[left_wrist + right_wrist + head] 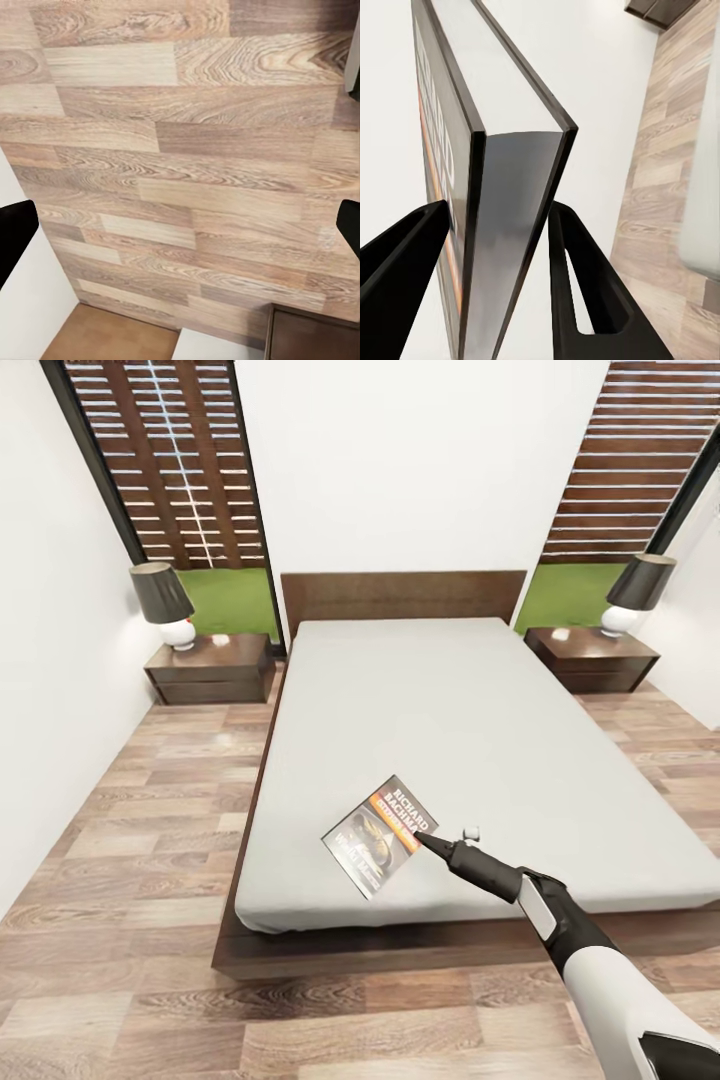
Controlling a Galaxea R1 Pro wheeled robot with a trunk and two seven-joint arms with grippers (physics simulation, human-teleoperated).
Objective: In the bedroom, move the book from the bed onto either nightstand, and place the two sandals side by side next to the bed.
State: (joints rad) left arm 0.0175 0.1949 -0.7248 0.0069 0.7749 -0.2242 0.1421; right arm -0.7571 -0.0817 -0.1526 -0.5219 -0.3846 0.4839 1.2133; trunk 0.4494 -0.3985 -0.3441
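The bed [440, 760] fills the middle of the head view, its headboard against the far white wall and its foot edge nearest the camera. The grey mattress is bare apart from the book [380, 836], which sits over the mattress near the foot edge, a little toward the left side. Wood-plank floor [130, 920] runs open along the bed's left side and across the foot; a narrower strip of floor shows along the right side. A nightstand [212, 668] stands at each head corner, the second [592, 658] on the right, each carrying a lamp [165, 605] with a dark shade on its outer part, leaving bare top toward the bed.

The right gripper [425, 842] reaches in from the lower right and meets the book at its right edge. In the right wrist view the book [502, 195] stands on edge between the two black fingers [577, 292], one on each cover, the grey page block facing the camera: the gripper is clamped on the book. Whether the book still touches the mattress cannot be told.

The book is thick, with a dark cover, an orange band, white lettering and a picture; in the head view it lies turned at a slant to the bed's edges.

In the left wrist view the left gripper [180, 225] has its fingertips [13, 232] spread wide apart at the picture's sides, with only plank floor between them.
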